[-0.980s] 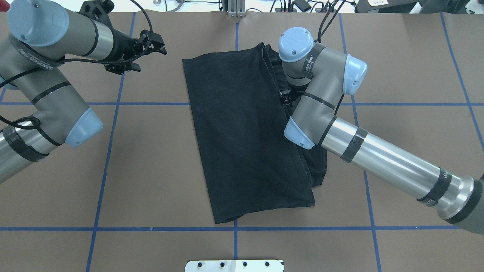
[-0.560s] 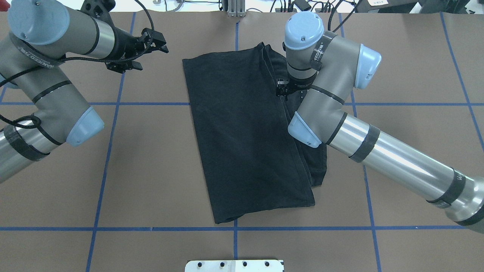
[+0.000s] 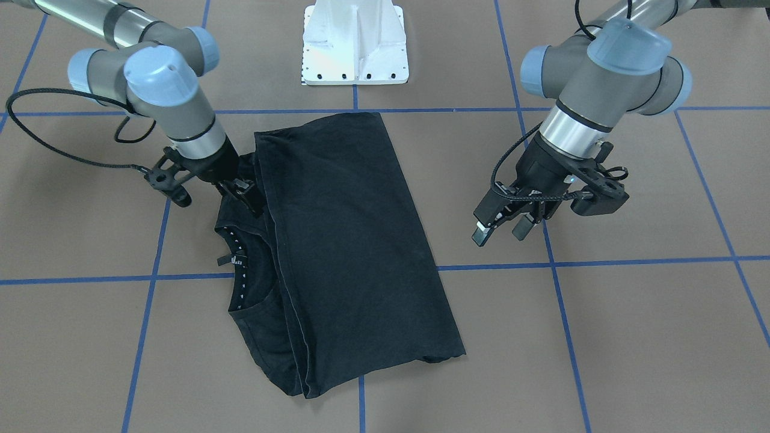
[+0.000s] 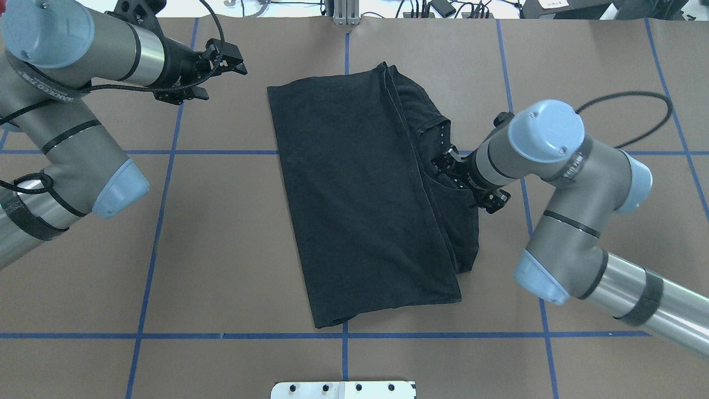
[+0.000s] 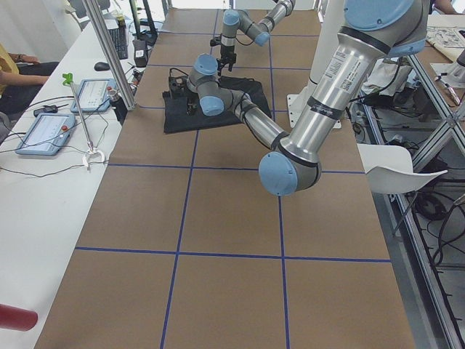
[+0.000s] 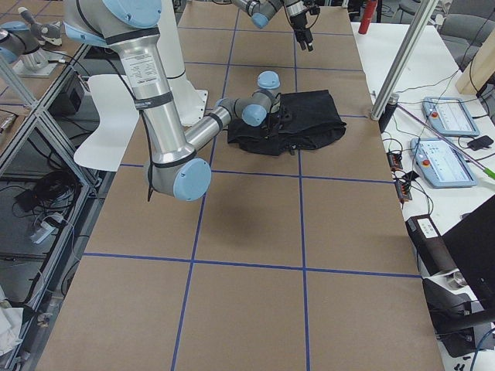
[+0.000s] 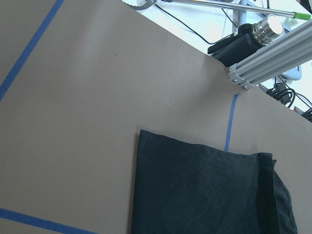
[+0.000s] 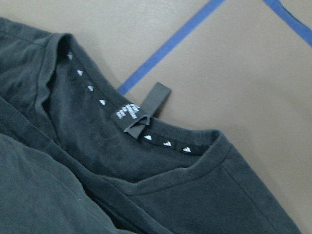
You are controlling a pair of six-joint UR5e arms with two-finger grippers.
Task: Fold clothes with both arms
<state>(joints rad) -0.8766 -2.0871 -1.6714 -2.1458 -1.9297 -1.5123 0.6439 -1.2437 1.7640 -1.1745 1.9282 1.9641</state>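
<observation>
The fingers of my right gripper [image 3: 243, 193] hover above the shirt [image 4: 360, 205], just beside the collar [image 3: 240, 264]. They are black on black, but they stand apart and pinch no cloth. The shirt lies mid-table [image 4: 221, 249] with one side folded across, leaving the collar strip on my right bare; I judge that is the flap to take next. My left gripper [image 3: 500, 230] hangs spread and empty toward the far left corner, clear of the cloth.
</observation>
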